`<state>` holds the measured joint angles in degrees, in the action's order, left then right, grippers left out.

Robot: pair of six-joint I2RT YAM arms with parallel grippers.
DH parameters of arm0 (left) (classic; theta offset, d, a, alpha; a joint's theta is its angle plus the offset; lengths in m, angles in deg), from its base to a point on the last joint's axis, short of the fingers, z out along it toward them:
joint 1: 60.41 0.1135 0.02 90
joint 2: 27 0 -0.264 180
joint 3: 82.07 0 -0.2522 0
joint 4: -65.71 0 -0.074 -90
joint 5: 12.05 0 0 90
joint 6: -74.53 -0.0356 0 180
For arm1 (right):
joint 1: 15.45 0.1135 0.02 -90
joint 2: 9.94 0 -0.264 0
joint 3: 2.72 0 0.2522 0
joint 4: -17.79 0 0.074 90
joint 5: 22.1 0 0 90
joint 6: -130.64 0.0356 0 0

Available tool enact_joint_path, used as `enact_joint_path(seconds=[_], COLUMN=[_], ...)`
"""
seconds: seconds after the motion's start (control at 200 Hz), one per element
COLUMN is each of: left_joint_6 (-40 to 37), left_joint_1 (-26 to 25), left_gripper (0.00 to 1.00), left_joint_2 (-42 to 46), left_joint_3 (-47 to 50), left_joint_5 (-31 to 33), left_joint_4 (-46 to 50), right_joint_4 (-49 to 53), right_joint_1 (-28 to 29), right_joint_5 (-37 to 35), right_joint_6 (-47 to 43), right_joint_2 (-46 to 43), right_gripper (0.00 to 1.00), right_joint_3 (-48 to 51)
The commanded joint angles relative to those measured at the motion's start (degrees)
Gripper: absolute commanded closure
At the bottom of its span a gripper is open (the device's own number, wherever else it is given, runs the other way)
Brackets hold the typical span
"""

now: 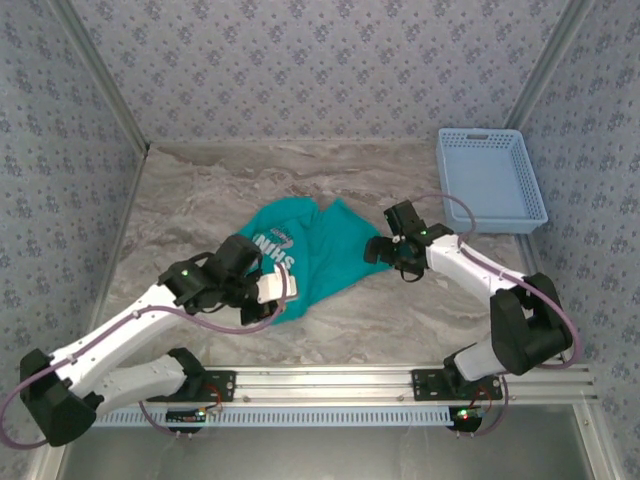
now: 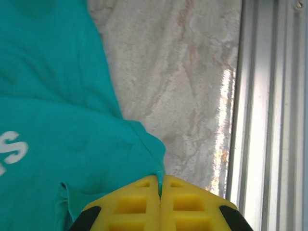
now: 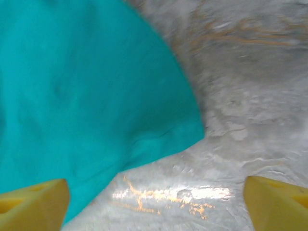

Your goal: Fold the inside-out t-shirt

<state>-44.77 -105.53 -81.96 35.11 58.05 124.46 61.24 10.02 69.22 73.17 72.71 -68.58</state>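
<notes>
In the middle of the marble table [image 1: 190, 200] lies the inside-out t-shirt [image 1: 320, 250], a teal heap with one part lapped over another and some white lettering [image 1: 276, 246] showing on its left half. The left gripper [image 2: 160, 190] is at the shirt's near edge, its yellow pads pressed together on a thin fold of the hem. The right gripper [image 3: 154, 187] hangs over the shirt's right edge, where a rounded corner of cloth lies flat on the marble; its jaws stand wide apart with nothing between them. A light blue basket [image 1: 495, 222] sits well apart at the far right. By my reading the fold is only partway: the cloth is doubled loosely, its outline is uneven and its edges are not lined up, so it needs squaring, further folds and a final smoothing.
</notes>
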Motion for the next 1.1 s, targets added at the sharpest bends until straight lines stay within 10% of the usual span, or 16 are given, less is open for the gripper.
enact_joint_path(seconds=[0.0, 0.44, 0.56, 0.745, 1.094], left_joint_6=[2.03, 2.77, 2.93, 3.02, 2.38], left_joint_1=[-0.38, 3.39, 5.58, 6.52, 10.2], left_gripper=[1.0, 1.0, 1.0, 1.0, 1.0], left_joint_2=[4.55, 11.27, 12.15, 11.7, 10.75], left_joint_3=[-0.97, -2.82, -2.52, -3.18, -5.64], left_joint_5=[1.89, 3.85, 2.17, 4.38, 5.14], left_joint_4=[-0.78, 2.05, 2.06, 3.42, 5.23], right_joint_4=[-0.64, -11.54, -14.29, -13.41, -4.83], right_joint_1=[-1.13, -13.25, -13.35, -13.61, -14.4], right_joint_5=[3.3, 18.73, 23.0, 23.75, 17.42], right_joint_6=[-10.32, -14.58, -14.91, -15.35, -18.64], right_joint_2=[0.61, 11.89, 13.44, 10.42, 3.41], right_gripper=[0.14, 0.32, 0.53, 0.87, 1.0], right_joint_3=[-0.46, -0.92, -0.16, 0.33, -1.15])
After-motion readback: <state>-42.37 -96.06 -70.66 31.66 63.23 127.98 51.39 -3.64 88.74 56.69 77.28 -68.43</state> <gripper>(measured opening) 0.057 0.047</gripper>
